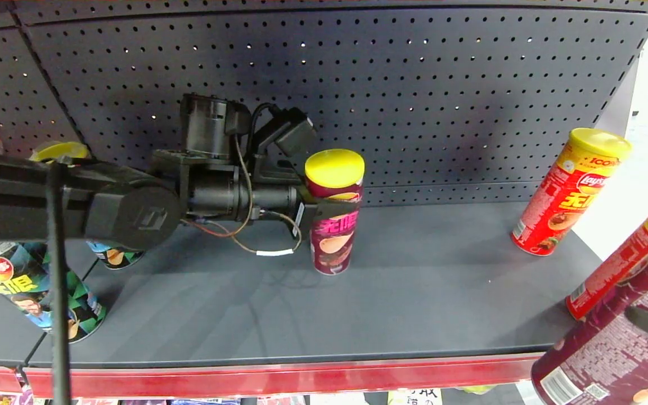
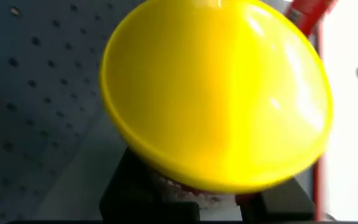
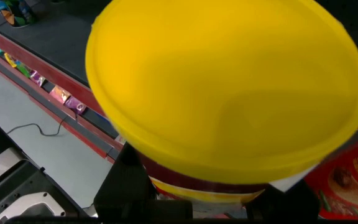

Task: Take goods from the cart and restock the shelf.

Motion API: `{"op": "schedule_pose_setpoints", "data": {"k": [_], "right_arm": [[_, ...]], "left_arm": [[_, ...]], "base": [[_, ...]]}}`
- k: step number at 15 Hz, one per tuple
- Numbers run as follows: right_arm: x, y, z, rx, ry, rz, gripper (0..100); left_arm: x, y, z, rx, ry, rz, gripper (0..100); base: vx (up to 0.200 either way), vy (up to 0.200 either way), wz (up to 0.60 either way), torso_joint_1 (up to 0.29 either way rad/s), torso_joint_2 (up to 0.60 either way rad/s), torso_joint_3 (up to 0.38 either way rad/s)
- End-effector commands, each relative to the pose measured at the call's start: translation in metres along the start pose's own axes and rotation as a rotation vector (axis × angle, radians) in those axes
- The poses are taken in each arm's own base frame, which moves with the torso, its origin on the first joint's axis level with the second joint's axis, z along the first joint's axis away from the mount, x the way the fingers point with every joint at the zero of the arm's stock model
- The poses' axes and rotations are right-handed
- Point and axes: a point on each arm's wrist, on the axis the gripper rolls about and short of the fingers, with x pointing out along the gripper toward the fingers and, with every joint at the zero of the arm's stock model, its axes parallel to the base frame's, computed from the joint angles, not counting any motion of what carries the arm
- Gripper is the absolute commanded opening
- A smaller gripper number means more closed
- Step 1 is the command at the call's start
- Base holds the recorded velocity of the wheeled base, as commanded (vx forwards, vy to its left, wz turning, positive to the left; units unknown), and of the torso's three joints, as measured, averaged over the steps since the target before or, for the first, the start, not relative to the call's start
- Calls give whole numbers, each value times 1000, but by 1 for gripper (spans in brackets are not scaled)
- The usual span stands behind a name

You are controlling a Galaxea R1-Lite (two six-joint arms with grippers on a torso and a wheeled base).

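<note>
Shelf [image 1: 442, 292], purple can [image 1: 332, 247] inside left hand [image 1: 332, 209]

The dark grey shelf [image 1: 414, 304] has a red front lip [image 1: 279, 378] and a perforated back panel [image 1: 442, 95]. A maroon can [image 1: 332, 242] stands upright at mid-shelf. A red can [image 1: 566, 197] stands near the right end, and a front teal can [image 1: 26, 292] and a rear teal can [image 1: 115, 257] stand at the left.

Middle can [image 1: 332, 247] maroon, yellow lid [image 1: 334, 167]. Corner can [image 1: 611, 354] maroon, white print. Rear right can [image 1: 560, 197] red, yellow lid [image 1: 599, 140]. Left can [image 1: 31, 292] teal-black geometric. Shelf [image 1: 414, 292] dark grey, red edge strip [image 1: 279, 379]. Back panel [image 1: 414, 67] grey, dotted holes.
</note>
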Motion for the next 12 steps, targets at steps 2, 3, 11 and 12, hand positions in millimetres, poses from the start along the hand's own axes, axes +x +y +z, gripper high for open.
{"op": "schedule_pose_setpoints", "data": {"k": [2, 3, 11, 12], "right_arm": [[2, -1, 3, 1, -1, 3, 0], [3, -1, 3, 2, 0, 3, 0], [9, -3, 9, 4, 7, 8, 0], [10, -3, 10, 4, 9, 9, 0]], "left_arm": [[-40, -33, -3, -20, 12, -46, 0], [-49, -39, -5, -34, 14, -46, 0], [-72, -74, -23, -90, 53, -105, 0], [-72, -74, -24, -91, 54, -105, 0]], "base": [[0, 0, 0, 0, 0, 0], [0, 0, 0, 0, 0, 0], [0, 0, 0, 0, 0, 0], [0, 0, 0, 0, 0, 0]]}}
